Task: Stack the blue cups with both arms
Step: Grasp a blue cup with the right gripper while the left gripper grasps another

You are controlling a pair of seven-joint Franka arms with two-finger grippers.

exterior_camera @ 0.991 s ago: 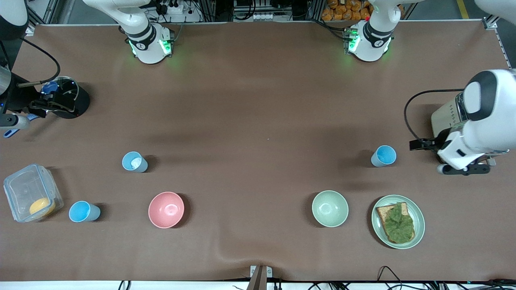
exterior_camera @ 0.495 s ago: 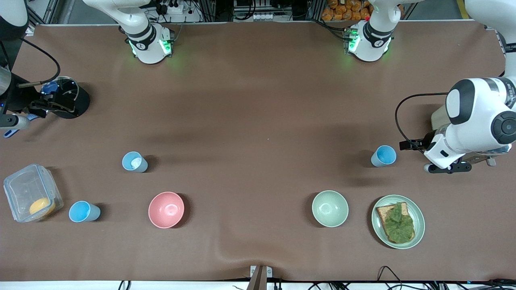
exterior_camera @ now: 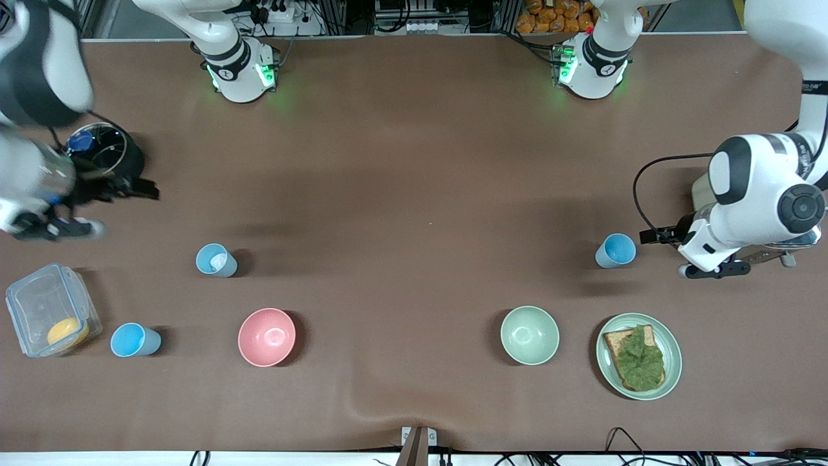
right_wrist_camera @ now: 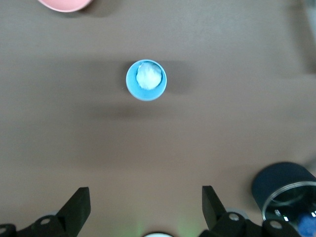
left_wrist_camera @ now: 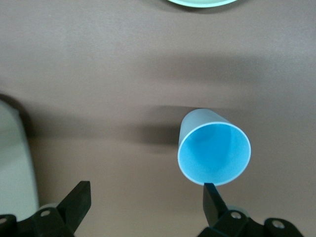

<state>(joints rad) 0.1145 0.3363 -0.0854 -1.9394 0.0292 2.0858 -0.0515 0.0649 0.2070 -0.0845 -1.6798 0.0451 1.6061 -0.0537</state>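
Three blue cups (exterior_camera: 615,250) stood apart; your left gripper (left_wrist_camera: 143,197) and right gripper (right_wrist_camera: 145,205) hung with jaws open, risking toppling a light cup

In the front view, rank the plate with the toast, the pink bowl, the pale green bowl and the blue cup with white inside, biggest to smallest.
1. plate
2. pink bowl and pale green bowl, which look about alike
3. blue cup with white inside

Bowls (exterior_camera: 266,337) — toast plate (exterior_camera: 673,362) — container (exterior_camera: 39,304)
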